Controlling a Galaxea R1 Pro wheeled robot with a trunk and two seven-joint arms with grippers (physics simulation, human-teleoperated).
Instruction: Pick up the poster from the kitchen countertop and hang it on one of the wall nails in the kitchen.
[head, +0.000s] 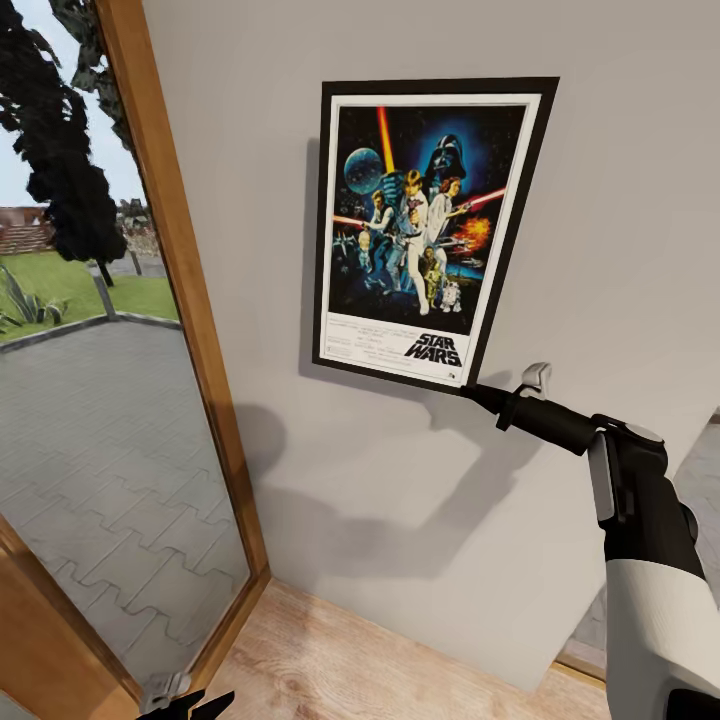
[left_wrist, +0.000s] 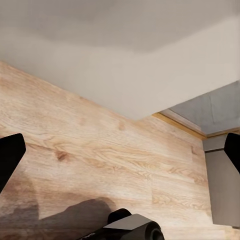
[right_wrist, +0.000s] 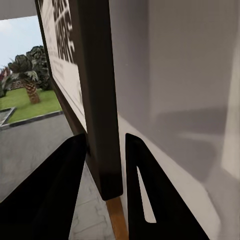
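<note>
Holding the poster (head: 425, 230) flat against the grey wall (head: 600, 200), you are pinching its lower right corner with the right pincer (head: 470, 388). In the right wrist view the two fingers (right_wrist: 52, 195) are sitting on either side of the black frame edge (right_wrist: 100, 100), closed on it, with the wall (right_wrist: 190, 90) just behind. The poster is hanging upright and a little tilted, beside the glass door (head: 110, 350); no nail is showing, so whether it is already hooked cannot be told.

You are handling a thin, stiff, light panel, likely slick on its face and frame. A corner hold like this one is giving it leverage to swing or twist, so any sideways pull is likely to rotate it. A hold lower on the frame's edge, squarely across its thickness, is probably the safest.

Your left pincer (left_wrist: 120, 150) is hanging low over the wood floor (left_wrist: 100, 160), its fingers spread wide and holding nothing.
</note>
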